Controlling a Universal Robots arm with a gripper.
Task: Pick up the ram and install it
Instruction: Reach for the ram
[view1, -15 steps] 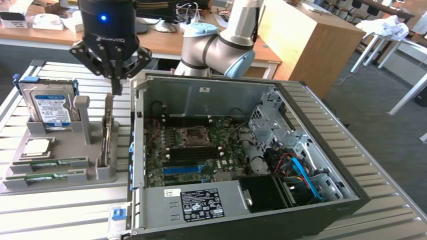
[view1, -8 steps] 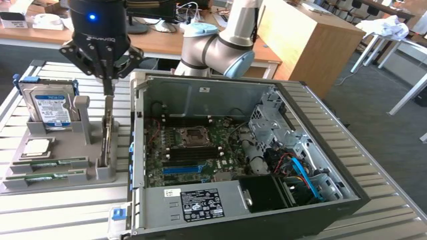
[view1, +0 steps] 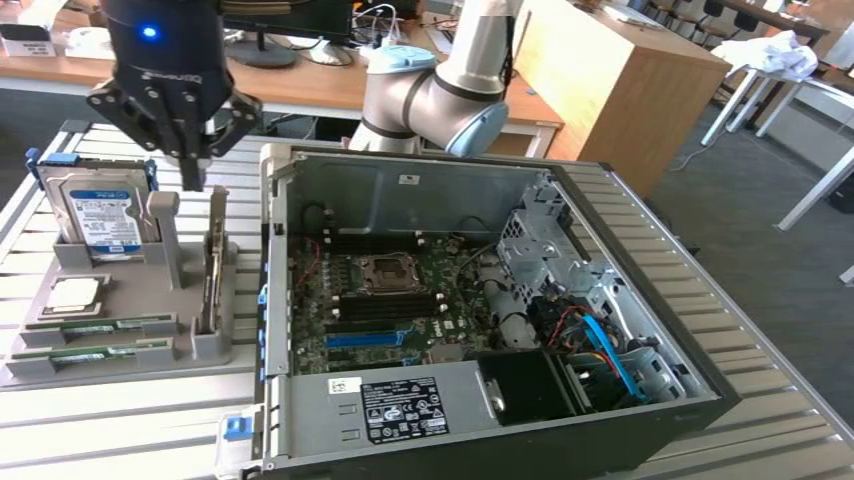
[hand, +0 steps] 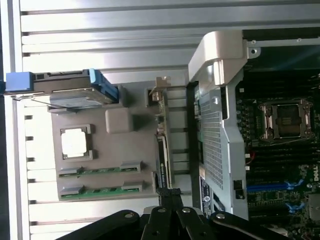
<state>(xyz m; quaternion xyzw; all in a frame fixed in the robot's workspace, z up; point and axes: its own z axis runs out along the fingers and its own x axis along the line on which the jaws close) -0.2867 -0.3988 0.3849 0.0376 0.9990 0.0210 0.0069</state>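
While your claw (view1: 195, 180) hangs over the grey tray (view1: 134, 298), its two fingers are pinched tight together and they hold nothing. The claw tip points down. It is above the end of a thin card (view1: 214, 265) that stands on its edge in the tray, at the end farthest from the disk (view1: 100, 215).

You can see the ram (view1: 100, 325) lying flat in a slot of the tray, well apart from the claw, on the exterior view's left of the card. A second ram (view1: 94, 353) lies just beside it in the next slot. A square silver chip (view1: 74, 293) sits between the ram and the disk.

The open computer (view1: 400, 190) sits on the table (view1: 120, 420) just beside the tray, on the exterior view's right.
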